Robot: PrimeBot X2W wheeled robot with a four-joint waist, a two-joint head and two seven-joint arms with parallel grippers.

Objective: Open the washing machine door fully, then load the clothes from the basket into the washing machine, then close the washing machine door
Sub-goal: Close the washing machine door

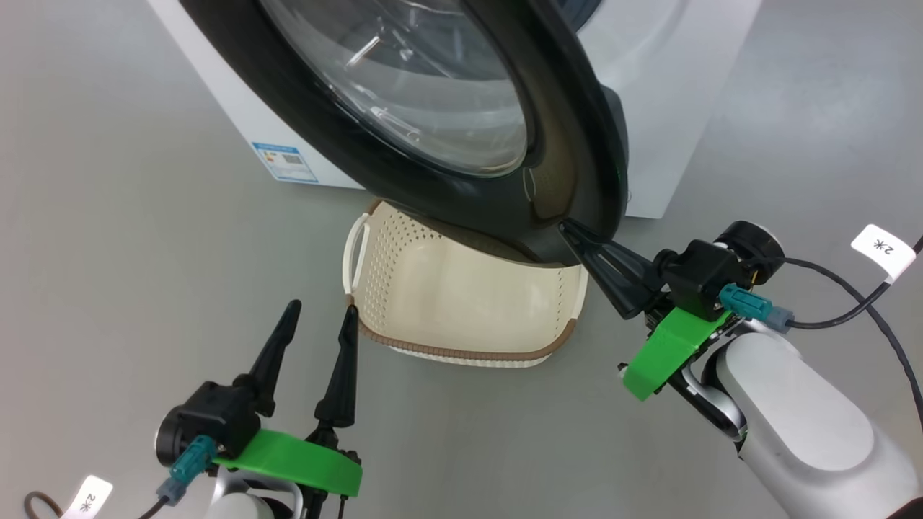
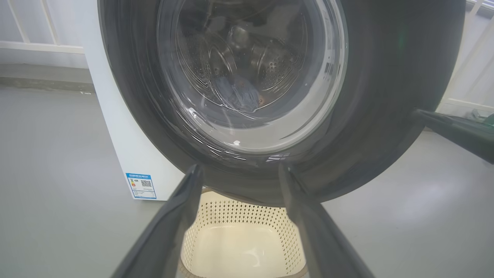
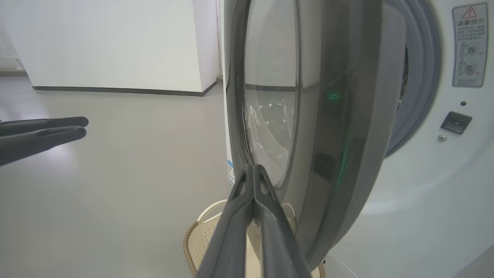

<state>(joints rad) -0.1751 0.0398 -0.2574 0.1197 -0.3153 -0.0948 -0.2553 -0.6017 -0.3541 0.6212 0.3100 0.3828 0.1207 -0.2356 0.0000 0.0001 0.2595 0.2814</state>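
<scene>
The washing machine door (image 1: pixel 433 94) stands partly open, swung out over the basket (image 1: pixel 389 281). My right gripper (image 1: pixel 564 225) is shut, its tips touching the door's lower black rim; in the right wrist view this gripper (image 3: pixel 253 168) meets the door (image 3: pixel 332 135) at its edge. My left gripper (image 1: pixel 321 308) is open and empty by the basket's front left corner. The basket (image 2: pixel 239 216) holds nothing. Through the door (image 2: pixel 370 116) glass, the clothes (image 2: pixel 239 96) lie as light-blue fabric in the drum of the washing machine (image 1: pixel 670 65).
Grey floor surrounds the machine. A blue label (image 1: pixel 285 162) sits low on its side. A grey gasket (image 3: pixel 420 77), a latch socket (image 3: pixel 456 122) and a warning sticker (image 3: pixel 469 44) show on the front. A tagged cable (image 1: pixel 883 249) trails from my right wrist.
</scene>
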